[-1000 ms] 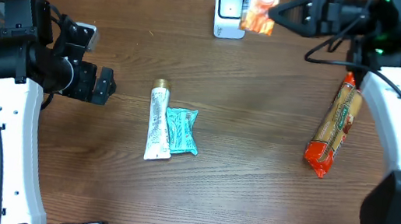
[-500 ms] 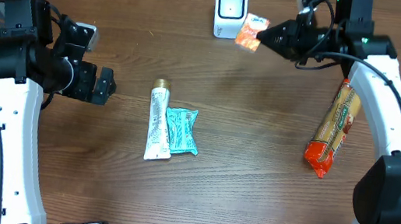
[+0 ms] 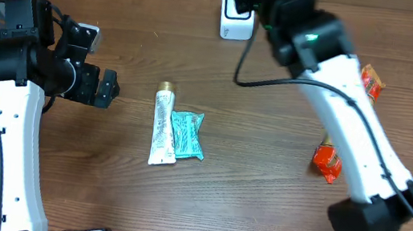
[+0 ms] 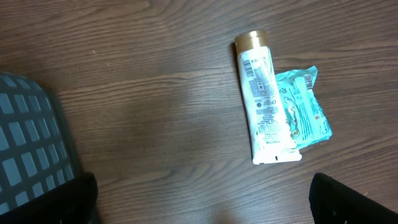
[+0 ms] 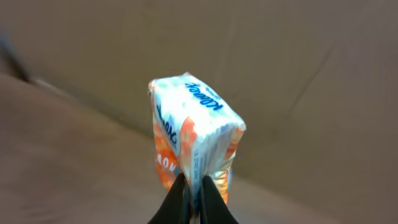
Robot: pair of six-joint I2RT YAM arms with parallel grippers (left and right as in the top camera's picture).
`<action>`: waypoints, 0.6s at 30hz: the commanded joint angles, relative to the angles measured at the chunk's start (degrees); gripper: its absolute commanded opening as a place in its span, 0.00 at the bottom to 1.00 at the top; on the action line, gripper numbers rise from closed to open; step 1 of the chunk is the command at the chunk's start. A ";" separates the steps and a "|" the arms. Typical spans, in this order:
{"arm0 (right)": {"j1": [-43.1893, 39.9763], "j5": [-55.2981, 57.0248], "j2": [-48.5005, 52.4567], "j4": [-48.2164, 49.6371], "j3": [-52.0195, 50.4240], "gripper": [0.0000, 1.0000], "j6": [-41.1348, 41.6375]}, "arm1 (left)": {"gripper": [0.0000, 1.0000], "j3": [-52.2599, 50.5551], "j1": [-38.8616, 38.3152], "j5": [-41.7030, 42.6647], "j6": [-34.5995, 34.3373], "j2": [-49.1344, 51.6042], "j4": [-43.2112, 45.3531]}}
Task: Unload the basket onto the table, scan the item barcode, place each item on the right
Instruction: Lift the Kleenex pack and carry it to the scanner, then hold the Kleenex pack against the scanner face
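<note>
Pressed together on the lower seam of an orange-and-white tissue packet (image 5: 196,134), the right jaws hold it in the air, the pack standing just above their tips. Scanning well likely means turning the barcode face, unseen here, squarely toward the white scanner (image 3: 233,26) and holding steady. The left jaws hang spread wide and empty, with a tube (image 4: 264,99) and teal pouch (image 4: 305,109) on the desk (image 4: 155,93) ahead of them.
</note>
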 commanded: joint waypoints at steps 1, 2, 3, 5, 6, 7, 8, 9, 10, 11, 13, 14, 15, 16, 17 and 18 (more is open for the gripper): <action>-0.61 11.74 7.72 2.51 0.11 0.04 -19.74 | 1.00 0.44 -0.07 0.68 0.02 -0.50 0.04; -0.61 11.78 9.51 3.34 0.11 0.04 -23.63 | 1.00 0.44 -0.07 0.68 0.02 -0.50 0.04; -0.61 11.74 11.56 3.98 0.11 0.04 -27.80 | 1.00 0.44 -0.04 0.68 0.02 -0.50 0.02; -0.68 12.07 14.03 4.85 0.11 0.04 -32.11 | 1.00 0.44 -0.07 0.68 0.02 -0.50 0.02; -0.68 12.44 15.58 5.18 0.11 0.04 -34.71 | 1.00 0.44 -0.07 0.68 0.02 -0.50 0.02; -0.68 12.90 17.07 5.53 0.11 0.04 -36.96 | 1.00 0.44 -0.07 0.68 0.02 -0.50 0.04; -0.68 13.33 18.38 5.84 0.11 0.04 -39.21 | 1.00 0.44 -0.04 0.68 0.02 -0.50 0.02; -0.68 13.33 19.34 5.81 0.09 0.04 -41.09 | 1.00 0.44 -0.07 0.68 0.02 -0.50 0.02; -0.68 13.29 20.28 5.79 0.04 0.04 -42.91 | 1.00 0.44 -0.04 0.68 0.02 -0.50 0.02; -0.68 13.29 21.27 5.84 0.00 0.04 -44.76 | 1.00 0.44 -0.07 0.68 0.02 -0.50 0.02; -0.74 13.40 22.75 6.49 -0.04 0.04 -46.05 | 1.00 0.44 -0.04 0.68 0.04 -0.50 0.02; -0.79 13.46 23.10 6.99 -0.22 0.04 -46.07 | 1.00 0.44 -0.04 0.68 0.04 -0.50 0.04; -0.92 13.40 23.58 7.48 -0.37 0.04 -46.03 | 1.00 0.44 -0.04 0.68 0.02 -0.50 0.02; -1.01 13.42 23.74 7.72 -0.37 0.04 -46.03 | 1.00 0.44 -0.04 0.68 0.04 -0.50 0.02; -1.01 13.42 23.82 7.89 -0.39 0.04 -46.05 | 0.99 0.44 -0.07 0.68 0.02 -0.50 0.02; -1.09 13.38 23.87 8.50 -0.61 0.04 -46.05 | 1.00 0.44 -0.07 0.68 0.02 -0.50 0.02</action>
